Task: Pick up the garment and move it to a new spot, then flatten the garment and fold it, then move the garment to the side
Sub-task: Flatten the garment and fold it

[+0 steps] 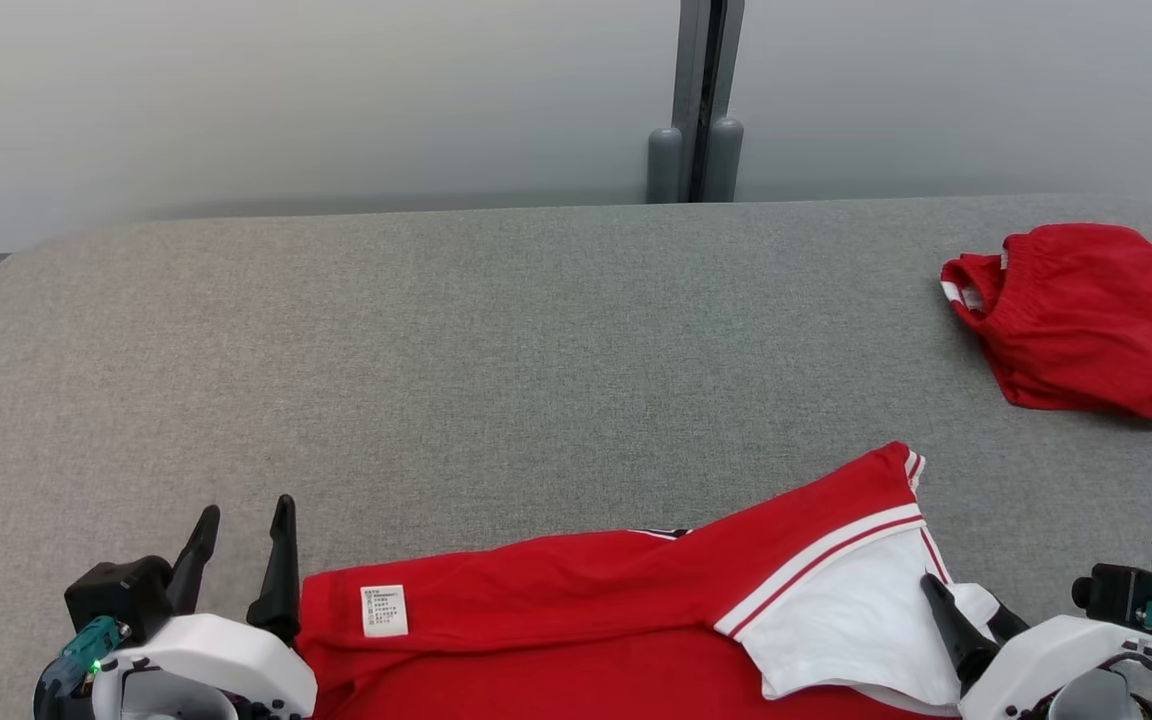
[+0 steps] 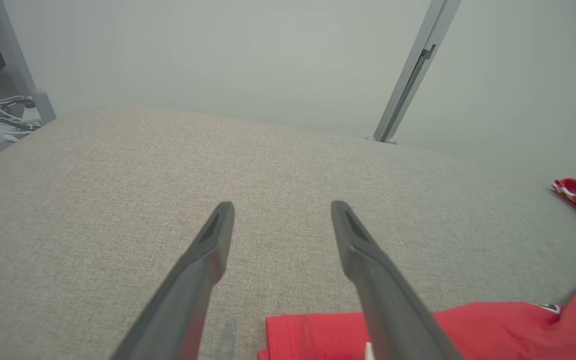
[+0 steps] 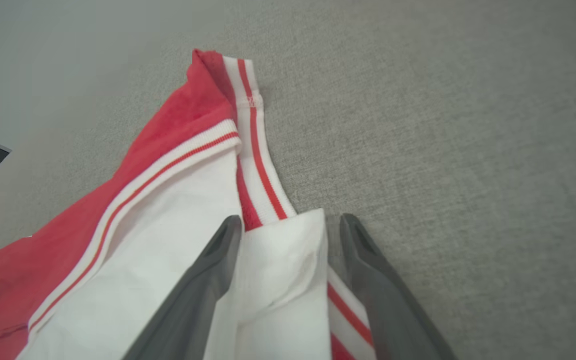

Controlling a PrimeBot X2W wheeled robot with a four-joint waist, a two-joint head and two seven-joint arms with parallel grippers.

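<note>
Two red clothes lying on gray table (image 1: 536,350): big red-and-white shirt (image 1: 586,620) stretching along near edge between my grippers, small bundle (image 1: 1096,320) sitting far right. My left gripper (image 1: 246,506) hovering wide open just beside shirt, holding nothing. My right gripper (image 3: 290,219) standing wide open, straddling white sleeve (image 3: 168,240), not clamping. White label (image 1: 383,610) facing up.

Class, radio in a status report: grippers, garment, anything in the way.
Left gripper open, beside garment. Right gripper open, astride its white fold. Red bundle far right, clear of work.
</note>
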